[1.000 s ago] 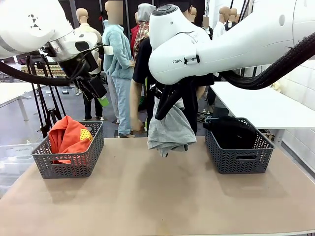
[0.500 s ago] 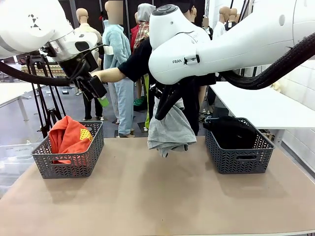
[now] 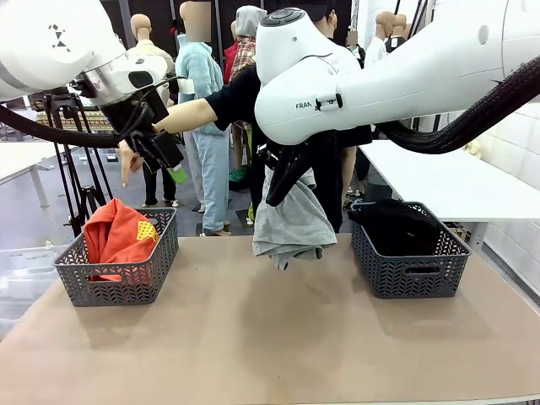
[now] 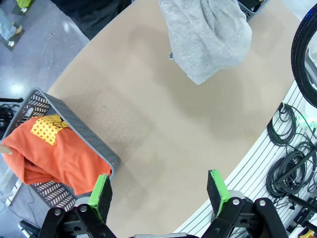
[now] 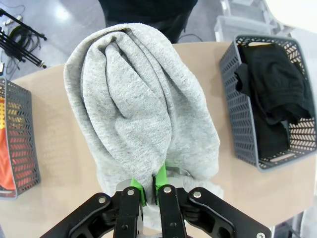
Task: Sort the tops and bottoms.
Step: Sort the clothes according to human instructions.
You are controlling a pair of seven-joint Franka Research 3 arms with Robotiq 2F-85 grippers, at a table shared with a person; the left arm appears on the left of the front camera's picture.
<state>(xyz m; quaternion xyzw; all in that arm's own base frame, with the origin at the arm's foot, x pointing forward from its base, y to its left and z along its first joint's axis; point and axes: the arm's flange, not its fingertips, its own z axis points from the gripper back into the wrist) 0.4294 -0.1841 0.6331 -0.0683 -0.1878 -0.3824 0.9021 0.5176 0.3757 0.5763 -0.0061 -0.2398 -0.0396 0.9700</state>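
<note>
Clamped on the grey shirt [image 5: 143,114], the right gripper [image 5: 147,191] holds it hanging above the table [image 3: 253,337]; the left gripper [image 4: 161,191] stands wide apart over the orange T-shirt [image 4: 54,153] in the left basket [image 3: 126,283], black bottoms [image 3: 396,228] in the right basket [image 3: 409,274]

A robotics lab: a plain tan worktable [image 3: 253,337], coiled black cables [image 4: 292,144] on the floor, black camera tripods [image 3: 80,181] behind.
</note>
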